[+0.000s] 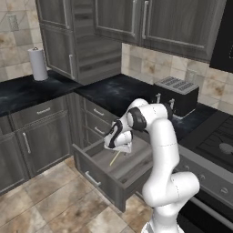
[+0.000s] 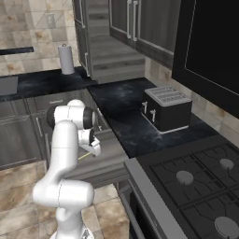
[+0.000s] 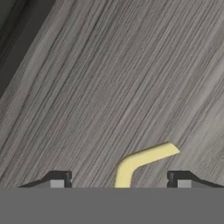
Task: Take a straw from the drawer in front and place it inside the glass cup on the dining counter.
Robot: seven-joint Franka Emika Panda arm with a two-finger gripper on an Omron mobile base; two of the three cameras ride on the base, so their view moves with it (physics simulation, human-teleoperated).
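straw (image 3: 142, 161): pale yellow, bent near the top, lying flat on drawer (image 1: 93, 160) floor | tool (image 3: 118, 179): jaws spread wide, straddling the straw, not gripping

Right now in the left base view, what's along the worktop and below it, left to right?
paper towel roll → straw in the open drawer → toaster → stove burner
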